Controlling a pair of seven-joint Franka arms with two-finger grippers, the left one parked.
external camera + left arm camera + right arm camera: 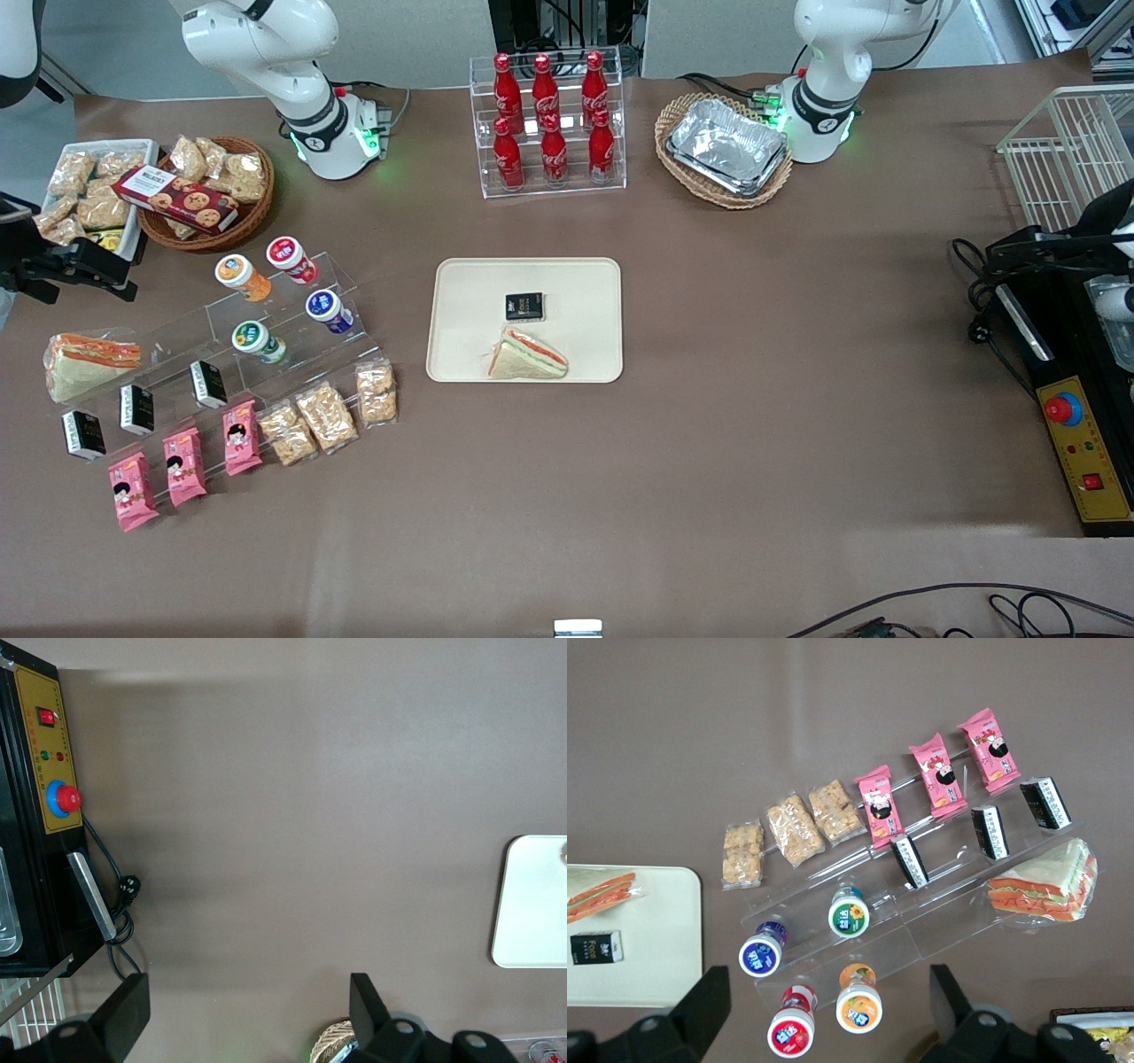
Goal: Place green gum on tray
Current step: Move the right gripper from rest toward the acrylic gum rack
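A brown table (753, 425) fills nearly everything — matte, evenly lit, with soft shadows near its edges. Above its upper edge a pale grey floor (106, 53) shows, and dark cables (966, 602) trail at the nearest corner.

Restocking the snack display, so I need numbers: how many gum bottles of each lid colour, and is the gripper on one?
Green gum: 1
Orange gum: 1
Red gum: 1
Blue gum: 1
Total: 4
Gripper open above them, holding none.

Cola bottles (549, 120) in rack, sandwich (529, 355), biscuits (177, 197).
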